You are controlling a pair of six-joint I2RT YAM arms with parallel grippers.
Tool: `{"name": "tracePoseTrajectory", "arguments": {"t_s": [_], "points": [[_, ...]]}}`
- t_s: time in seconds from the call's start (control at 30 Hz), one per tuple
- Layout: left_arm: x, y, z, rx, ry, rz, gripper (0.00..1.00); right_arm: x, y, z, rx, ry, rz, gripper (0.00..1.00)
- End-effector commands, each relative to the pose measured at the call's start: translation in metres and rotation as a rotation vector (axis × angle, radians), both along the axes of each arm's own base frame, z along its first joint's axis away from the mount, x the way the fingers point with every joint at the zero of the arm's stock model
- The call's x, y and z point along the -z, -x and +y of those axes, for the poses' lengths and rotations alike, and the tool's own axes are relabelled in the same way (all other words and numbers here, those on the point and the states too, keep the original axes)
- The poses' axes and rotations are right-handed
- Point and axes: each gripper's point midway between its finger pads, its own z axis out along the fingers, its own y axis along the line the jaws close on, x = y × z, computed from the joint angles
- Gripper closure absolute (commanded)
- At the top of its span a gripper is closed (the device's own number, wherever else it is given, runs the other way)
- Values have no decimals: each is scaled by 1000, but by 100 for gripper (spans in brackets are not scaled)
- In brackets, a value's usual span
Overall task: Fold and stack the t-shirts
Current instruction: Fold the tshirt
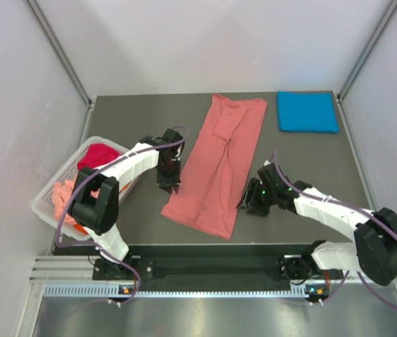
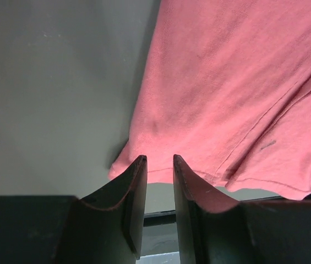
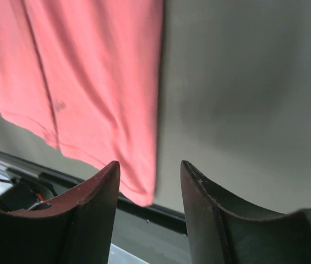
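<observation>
Grey bench point(image 1: 324, 158), your left end effector point(image 2: 159, 160) slightly apart, your right end effector point(image 3: 149, 166) wider apart, salmon-pink t-shirt point(image 1: 219, 161) flat between them.

The long salmon-pink cloth t-shirt point(image 1: 219, 165) is plain, one even colour, with only a darker seam line down it and a small dark grey mark near its near hem. The folded bright blue cloth t-shirt point(image 1: 307, 111) is plain too. Dark grey matte worktop point(image 1: 135, 119) — white slatted plastic basket point(image 1: 59, 175) with magenta cloth point(image 1: 100, 156) and pale orange-pink cloth point(image 1: 63, 193).
</observation>
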Motion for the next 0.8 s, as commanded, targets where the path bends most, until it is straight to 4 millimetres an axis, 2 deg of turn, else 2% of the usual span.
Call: {"name": "tracePoseTrajectory", "arguments": {"t_s": [0.0,0.07,0.1,0.4,0.63,0.73,0.77], "points": [[-9,-7,-8,12,61,-53,69,-7,4,9,76,-36,-61,52],[-11,-4,-12,14,94,-55,69,-1,14,17,53,-54,-69,53],[-11,-3,-12,10,95,-56,69,-2,18,28,38,-84,-73,54],[-9,1,-7,12,81,-60,69,19,58,52,17,-23,-30,59],[-6,4,-3,7,67,-64,69,34,73,50,22,34,-7,62],[-10,3,-5,4,82,-71,69,31,70,43,36,57,-31,78],[-12,4,-7,-2,96,-68,69,27,69,43,29,57,-46,89]]}}
